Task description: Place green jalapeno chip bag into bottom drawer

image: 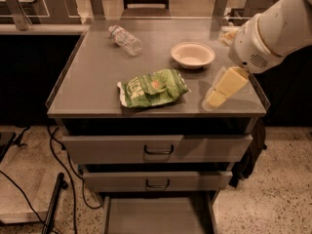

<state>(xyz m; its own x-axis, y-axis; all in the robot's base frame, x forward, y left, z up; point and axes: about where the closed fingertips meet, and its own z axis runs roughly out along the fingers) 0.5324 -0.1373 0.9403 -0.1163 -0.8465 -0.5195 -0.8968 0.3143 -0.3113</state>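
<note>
The green jalapeno chip bag [153, 87] lies flat on the grey cabinet top [97, 77], near its front edge. The bottom drawer [156, 216] is pulled out below, a shallow grey tray with nothing in it. My gripper [214, 100] hangs from the white arm at the right, low over the top's front right corner, about a hand's width right of the bag. It holds nothing.
A white bowl [192, 55] sits behind the bag on the right. A clear plastic bottle [126, 39] lies at the back left. Two wider handled drawers [158, 150] are above the bottom drawer. Cables [29, 199] run over the floor at left.
</note>
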